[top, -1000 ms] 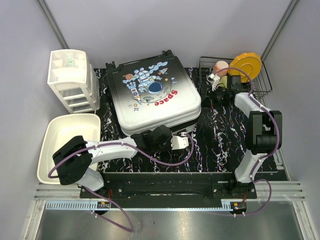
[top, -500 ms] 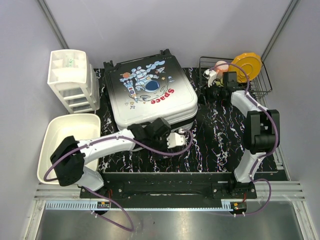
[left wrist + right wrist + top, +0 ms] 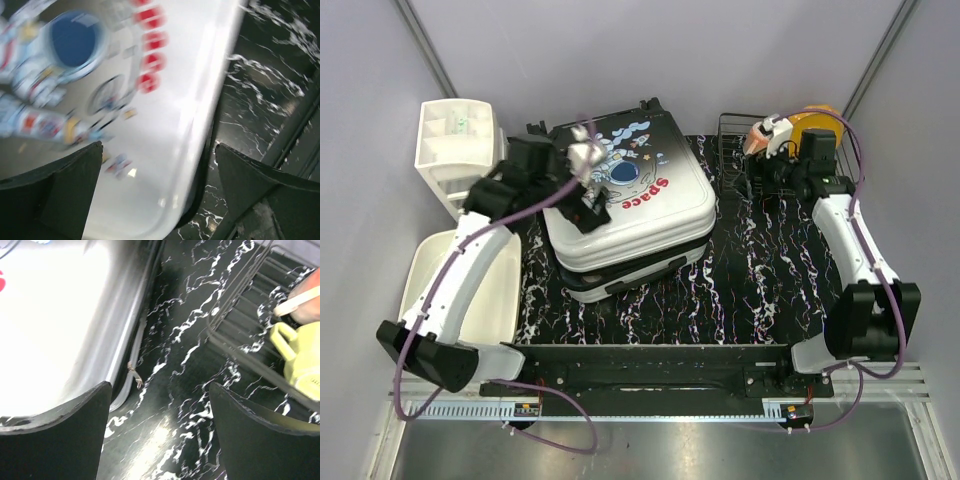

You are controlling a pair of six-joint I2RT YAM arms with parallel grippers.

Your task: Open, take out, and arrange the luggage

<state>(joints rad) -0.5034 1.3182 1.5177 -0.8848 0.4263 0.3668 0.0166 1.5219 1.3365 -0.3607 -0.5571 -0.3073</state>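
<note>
The luggage (image 3: pixel 640 205) lies flat on the black marbled mat, astronaut print and red "Space" facing up. Its white lid sits slightly askew on the white lower shell, and a dark seam shows along the front edge (image 3: pixel 625 280). My left gripper (image 3: pixel 585 185) hovers open over the left part of the lid. In the left wrist view the left gripper (image 3: pixel 157 200) spans the lid's white rim (image 3: pixel 190 150) with nothing held. My right gripper (image 3: pixel 770 140) is open above the mat beside the wire rack. In the right wrist view the right gripper (image 3: pixel 160 435) is empty, with the luggage's zipper pull (image 3: pixel 134 374) ahead.
A white drawer unit (image 3: pixel 460 150) stands at the back left and a white tub (image 3: pixel 430 290) lies at the near left. A wire rack (image 3: pixel 840 175) at the back right holds an orange plate (image 3: pixel 817 122) and a yellow-green mug (image 3: pixel 300 357).
My left gripper left the luggage's front edge, swung up over the lid and opened. My right gripper opened and drew back toward the rack. The luggage shifted slightly.
</note>
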